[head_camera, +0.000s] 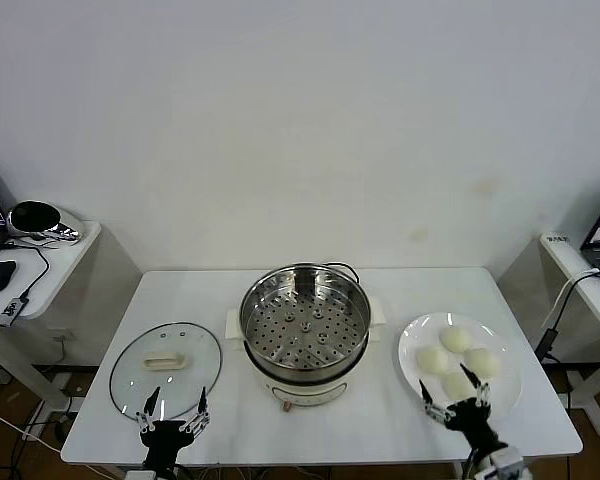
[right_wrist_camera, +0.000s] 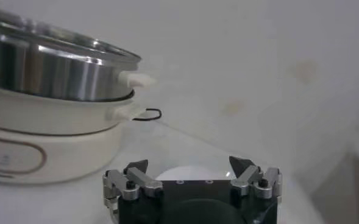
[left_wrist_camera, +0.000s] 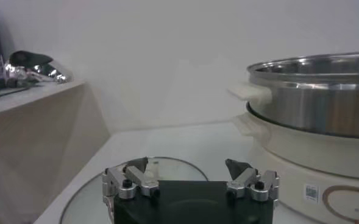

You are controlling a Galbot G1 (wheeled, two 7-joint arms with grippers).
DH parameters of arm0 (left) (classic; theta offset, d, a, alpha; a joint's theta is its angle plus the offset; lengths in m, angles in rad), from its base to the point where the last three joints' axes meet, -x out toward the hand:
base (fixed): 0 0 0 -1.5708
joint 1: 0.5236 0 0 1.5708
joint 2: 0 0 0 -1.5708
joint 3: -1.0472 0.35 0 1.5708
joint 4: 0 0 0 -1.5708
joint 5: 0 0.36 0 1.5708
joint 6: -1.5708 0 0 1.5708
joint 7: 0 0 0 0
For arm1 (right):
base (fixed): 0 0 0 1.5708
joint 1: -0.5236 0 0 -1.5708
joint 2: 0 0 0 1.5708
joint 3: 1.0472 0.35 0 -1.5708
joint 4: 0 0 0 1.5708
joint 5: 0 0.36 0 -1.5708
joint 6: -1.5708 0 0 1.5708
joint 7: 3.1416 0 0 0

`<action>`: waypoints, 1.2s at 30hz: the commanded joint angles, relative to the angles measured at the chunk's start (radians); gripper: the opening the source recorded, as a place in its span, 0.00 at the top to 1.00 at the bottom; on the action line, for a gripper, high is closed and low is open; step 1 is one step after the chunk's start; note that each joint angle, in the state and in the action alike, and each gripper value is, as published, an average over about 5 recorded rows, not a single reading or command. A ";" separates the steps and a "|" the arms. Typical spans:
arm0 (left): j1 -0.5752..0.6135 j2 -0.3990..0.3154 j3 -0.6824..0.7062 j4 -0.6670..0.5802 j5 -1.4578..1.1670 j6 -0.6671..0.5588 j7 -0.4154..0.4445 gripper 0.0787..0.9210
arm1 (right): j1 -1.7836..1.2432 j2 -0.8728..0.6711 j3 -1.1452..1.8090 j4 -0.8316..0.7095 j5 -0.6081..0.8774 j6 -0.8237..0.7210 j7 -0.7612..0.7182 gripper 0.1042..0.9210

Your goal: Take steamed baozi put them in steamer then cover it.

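The steamer [head_camera: 305,325], a shiny perforated steel basket on a white pot base, stands empty at the table's centre. Several cream-white baozi [head_camera: 455,339] lie on a white plate [head_camera: 410,342] to its right. The cover [head_camera: 166,368], a clear glass lid with a cream handle, lies flat to its left. My left gripper [head_camera: 177,400] is open at the cover's near edge. In the left wrist view the left gripper [left_wrist_camera: 186,164] holds nothing, with the cover [left_wrist_camera: 91,195] beneath it. My right gripper [head_camera: 448,392] is open over the nearest baozi [right_wrist_camera: 188,173], and in its wrist view the right gripper [right_wrist_camera: 188,164] holds nothing.
The steamer's white side handle [left_wrist_camera: 249,91] juts toward the left arm. A black cable loop [right_wrist_camera: 147,114] lies behind the pot. Side shelves stand at far left [head_camera: 40,260] and far right [head_camera: 580,275]. Both grippers are close to the table's front edge [head_camera: 310,462].
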 commanded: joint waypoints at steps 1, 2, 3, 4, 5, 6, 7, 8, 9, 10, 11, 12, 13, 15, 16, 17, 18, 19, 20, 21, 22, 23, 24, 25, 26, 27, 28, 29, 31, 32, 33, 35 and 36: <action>-0.001 0.011 -0.004 -0.009 0.039 0.033 0.004 0.12 | 0.074 -0.199 0.053 0.043 -0.199 -0.110 -0.063 0.12; 0.000 0.010 -0.005 -0.009 0.041 0.033 0.004 0.12 | 0.082 -0.218 0.055 0.037 -0.210 -0.121 -0.082 0.12; 0.001 0.009 -0.005 -0.009 0.044 0.033 0.003 0.12 | 0.102 -0.262 0.059 0.023 -0.237 -0.143 -0.126 0.12; 0.002 0.007 -0.005 -0.010 0.048 0.032 0.002 0.12 | 0.122 -0.303 0.060 0.004 -0.262 -0.161 -0.171 0.12; 0.003 0.006 -0.004 -0.010 0.051 0.032 0.000 0.12 | 0.142 -0.345 0.056 -0.018 -0.284 -0.173 -0.217 0.12; 0.004 0.005 -0.003 -0.010 0.054 0.032 -0.001 0.12 | 0.162 -0.382 0.050 -0.041 -0.301 -0.182 -0.256 0.12; 0.005 0.003 -0.001 -0.011 0.057 0.032 -0.002 0.12 | 0.188 -0.422 0.037 -0.069 -0.314 -0.193 -0.299 0.12; 0.006 0.003 0.000 -0.011 0.060 0.032 -0.004 0.12 | 0.212 -0.454 0.023 -0.093 -0.318 -0.202 -0.336 0.12; 0.006 0.002 0.001 -0.011 0.062 0.031 -0.005 0.12 | 0.238 -0.483 0.006 -0.117 -0.315 -0.210 -0.374 0.12; 0.006 0.002 0.003 -0.011 0.064 0.031 -0.006 0.12 | 0.264 -0.509 -0.015 -0.143 -0.303 -0.218 -0.418 0.12; 0.006 0.002 0.003 -0.011 0.065 0.031 -0.007 0.12 | 0.294 -0.534 -0.039 -0.168 -0.286 -0.225 -0.462 0.12; 0.006 0.002 0.004 -0.011 0.066 0.030 -0.009 0.12 | 0.320 -0.553 -0.065 -0.188 -0.268 -0.229 -0.506 0.12; 0.006 0.002 0.004 -0.012 0.067 0.030 -0.010 0.12 | 0.353 -0.571 -0.102 -0.212 -0.243 -0.233 -0.553 0.12; 0.005 0.002 0.005 -0.013 0.068 0.030 -0.013 0.12 | 0.427 -0.599 -0.182 -0.257 -0.199 -0.239 -0.624 0.12; 0.005 0.003 0.006 -0.013 0.068 0.030 -0.014 0.12 | 0.473 -0.610 -0.234 -0.286 -0.180 -0.238 -0.655 0.12; 0.005 0.003 0.006 -0.014 0.069 0.030 -0.015 0.12 | 0.526 -0.619 -0.289 -0.317 -0.160 -0.237 -0.679 0.12; 0.005 0.003 0.007 -0.015 0.070 0.030 -0.016 0.12 | 0.580 -0.625 -0.344 -0.346 -0.142 -0.234 -0.699 0.12; 0.005 0.003 0.007 -0.016 0.072 0.029 -0.016 0.12 | 0.644 -0.630 -0.410 -0.380 -0.123 -0.228 -0.720 0.12; 0.006 0.003 0.007 -0.017 0.073 0.029 -0.017 0.12 | 0.709 -0.633 -0.477 -0.414 -0.106 -0.222 -0.739 0.12; 0.007 0.003 0.007 -0.018 0.075 0.028 -0.017 0.12 | 0.776 -0.632 -0.544 -0.443 -0.091 -0.215 -0.756 0.12; 0.008 0.002 0.006 -0.019 0.076 0.027 -0.018 0.12 | 0.846 -0.629 -0.613 -0.474 -0.076 -0.206 -0.773 0.12; 0.009 0.002 0.006 -0.021 0.077 0.026 -0.018 0.12 | 0.908 -0.625 -0.675 -0.502 -0.064 -0.197 -0.788 0.12; 0.010 0.001 0.004 -0.022 0.078 0.026 -0.019 0.12 | 0.966 -0.617 -0.735 -0.529 -0.055 -0.189 -0.801 0.12; 0.011 0.001 0.003 -0.024 0.079 0.025 -0.019 0.12 | 1.023 -0.608 -0.793 -0.558 -0.048 -0.179 -0.815 0.12; 0.012 0.000 0.002 -0.025 0.080 0.025 -0.020 0.12 | 1.070 -0.598 -0.844 -0.584 -0.044 -0.169 -0.828 0.12; 0.012 0.000 0.002 -0.027 0.081 0.025 -0.020 0.12 | 1.111 -0.586 -0.888 -0.609 -0.042 -0.158 -0.839 0.12; 0.013 -0.001 0.001 -0.028 0.083 0.025 -0.020 0.12 | 1.153 -0.573 -0.929 -0.637 -0.042 -0.148 -0.851 0.12; 0.014 -0.002 0.001 -0.029 0.085 0.025 -0.020 0.12 | 1.184 -0.561 -0.959 -0.660 -0.044 -0.138 -0.860 0.12; 0.014 -0.004 0.001 -0.030 0.088 0.026 -0.021 0.12 | 1.237 -0.531 -1.009 -0.705 -0.054 -0.117 -0.878 0.12; 0.015 -0.005 0.001 -0.031 0.089 0.025 -0.021 0.12 | 1.260 -0.515 -1.031 -0.725 -0.058 -0.108 -0.885 0.12; 0.015 -0.006 0.001 -0.031 0.090 0.025 -0.021 0.12 | 1.279 -0.498 -1.053 -0.744 -0.062 -0.098 -0.891 0.12; 0.014 -0.007 -0.001 -0.030 0.092 0.025 -0.021 0.12 | 1.313 -0.460 -1.089 -0.783 -0.069 -0.084 -0.895 0.12; 0.014 -0.007 -0.002 -0.030 0.092 0.025 -0.021 0.12 | 1.325 -0.440 -1.103 -0.801 -0.072 -0.077 -0.895 0.12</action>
